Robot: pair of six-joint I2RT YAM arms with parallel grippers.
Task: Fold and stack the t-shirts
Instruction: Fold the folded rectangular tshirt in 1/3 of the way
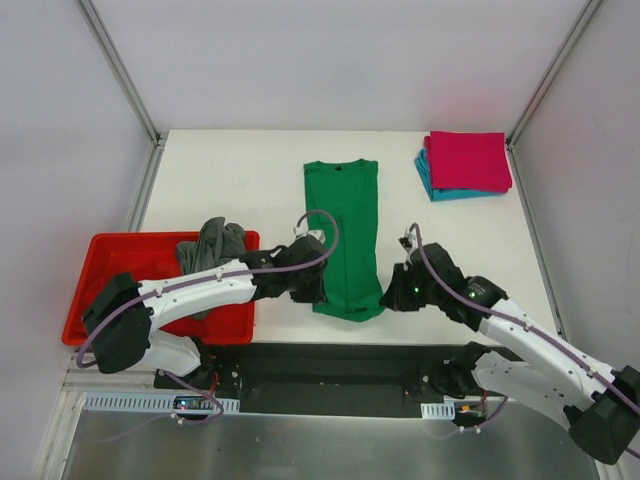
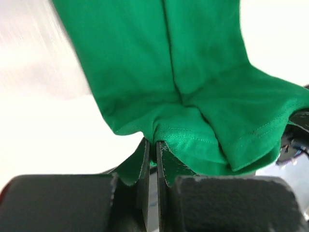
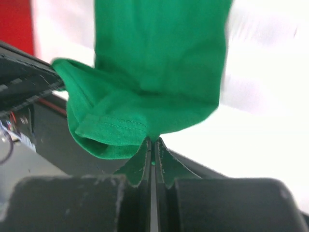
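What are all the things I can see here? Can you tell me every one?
green t-shirt: one, bright green, folded into a long strip in the middle of the table
dark grey t-shirt: one, dark grey, crumpled in the red tray
pink t-shirt: one, magenta-pink, folded, far right corner, on top of the teal t-shirt
teal t-shirt: one, teal, folded, under the pink one
red tray: one, red, near left side
table: one, white, under everything
left gripper: one, black, pinching the green t-shirt's near hem
right gripper: one, black, pinching the same hem
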